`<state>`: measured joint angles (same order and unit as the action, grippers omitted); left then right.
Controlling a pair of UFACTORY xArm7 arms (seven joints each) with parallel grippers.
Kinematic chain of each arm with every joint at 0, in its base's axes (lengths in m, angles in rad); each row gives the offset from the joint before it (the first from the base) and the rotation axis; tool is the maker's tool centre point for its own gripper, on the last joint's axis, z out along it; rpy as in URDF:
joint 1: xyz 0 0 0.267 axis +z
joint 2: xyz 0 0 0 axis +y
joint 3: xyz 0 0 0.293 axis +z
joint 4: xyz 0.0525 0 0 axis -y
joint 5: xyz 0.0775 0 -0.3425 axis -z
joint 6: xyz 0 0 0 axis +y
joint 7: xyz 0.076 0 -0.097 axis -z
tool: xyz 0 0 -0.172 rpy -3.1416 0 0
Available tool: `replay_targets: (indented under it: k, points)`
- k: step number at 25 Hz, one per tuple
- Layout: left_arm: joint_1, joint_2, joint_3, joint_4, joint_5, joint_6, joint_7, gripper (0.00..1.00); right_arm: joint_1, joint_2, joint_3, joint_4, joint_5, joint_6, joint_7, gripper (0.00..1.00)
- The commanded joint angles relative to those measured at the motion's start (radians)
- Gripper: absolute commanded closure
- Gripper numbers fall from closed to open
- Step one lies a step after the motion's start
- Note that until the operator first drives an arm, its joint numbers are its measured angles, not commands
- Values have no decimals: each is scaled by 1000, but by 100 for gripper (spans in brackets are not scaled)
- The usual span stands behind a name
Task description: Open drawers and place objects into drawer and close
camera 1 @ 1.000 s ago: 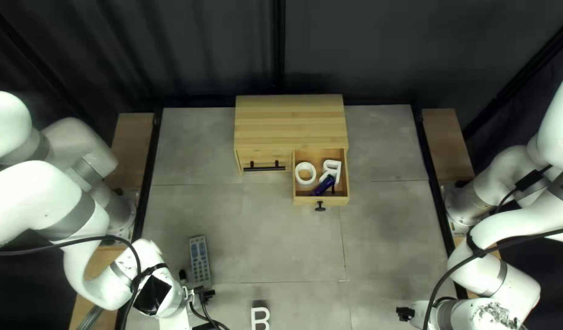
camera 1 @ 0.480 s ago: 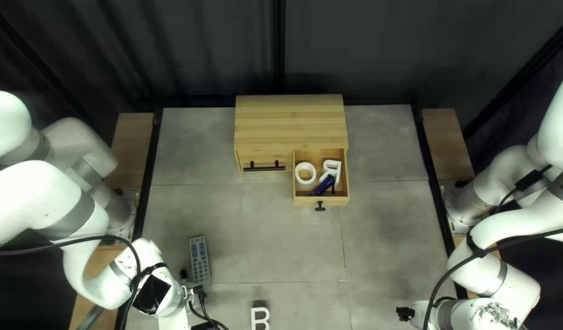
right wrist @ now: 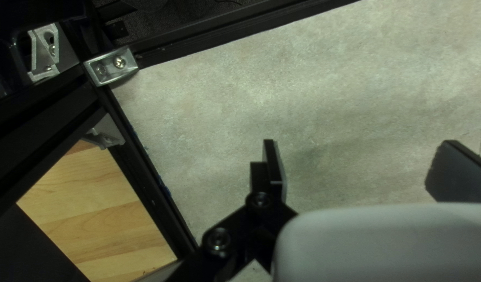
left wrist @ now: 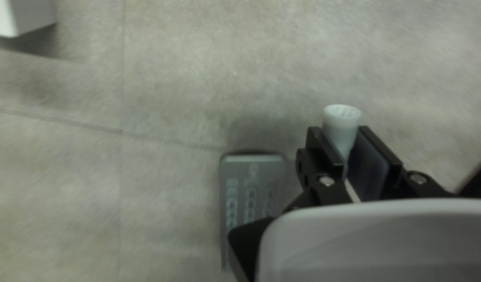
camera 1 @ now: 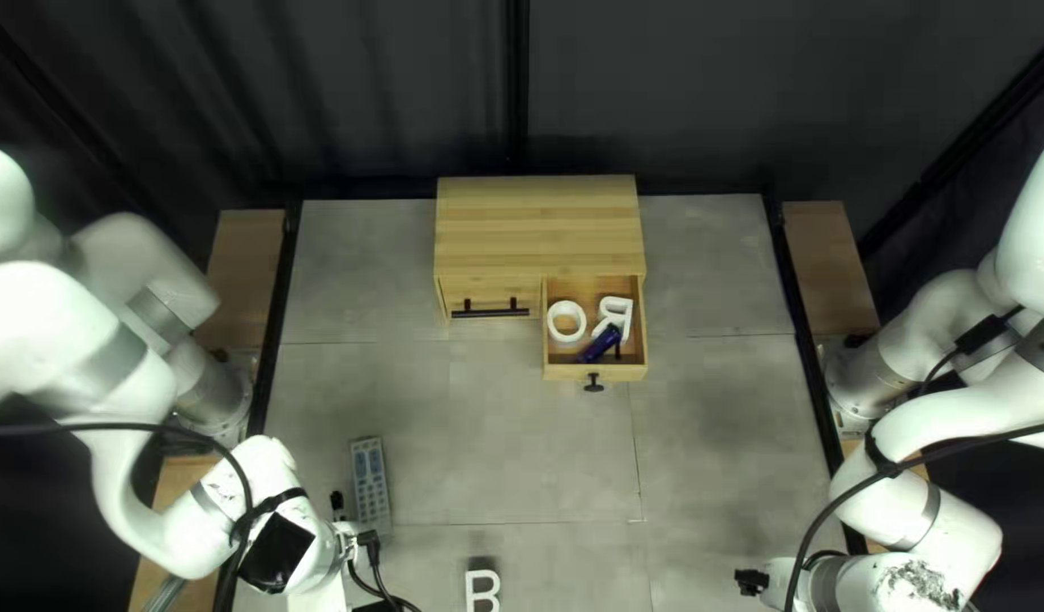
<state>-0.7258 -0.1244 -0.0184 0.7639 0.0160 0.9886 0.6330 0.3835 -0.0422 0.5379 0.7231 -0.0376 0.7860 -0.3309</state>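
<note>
"What's in your left claw [left wrist: 338,137]?"
"A pale cylinder [left wrist: 341,117], fingers closed in on both sides. It looks light, stiff, maybe slick; hold it squarely by its sides, gently."
"Beside it?"
"Your remote control [camera 1: 370,476], flat on the tiled counter [camera 1: 714,453]. Probably light and rigid; take it across its narrow width, mid-length. Then the white letter B [camera 1: 471,592], likely hard; pinch opposite edges."
"And the wooden cabinet [camera 1: 539,227]?"
"Its bar-handled drawer [camera 1: 476,292] is shut. The knobbed drawer [camera 1: 561,372] stands open, holding a white letter O [camera 1: 551,323], a dark blue object [camera 1: 600,345] and a white letter R [camera 1: 628,321]. I'd say you're partway through: the cylinder likely goes in there next, and you'd push that drawer's front to close it, once filled."
"Your right claw [right wrist: 360,142]?"
"Wide open above the counter, nothing between its fingers."
</note>
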Motion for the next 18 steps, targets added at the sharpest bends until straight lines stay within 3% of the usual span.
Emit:
replay_targets:
  k: [1, 12, 18]
  points:
    - [60, 24, 50, 136, 111, 107, 68, 100, 0, 0, 0, 0, 0, 0, 0, 0]
    - [180, 124, 163, 294, 380, 58, 265, 100, 0, 0, 0, 0, 0, 0, 0, 0]
    - [239, 153, 213, 331, 353, -59, 500, 100, 0, 0, 0, 0, 0, 0, 0, 0]
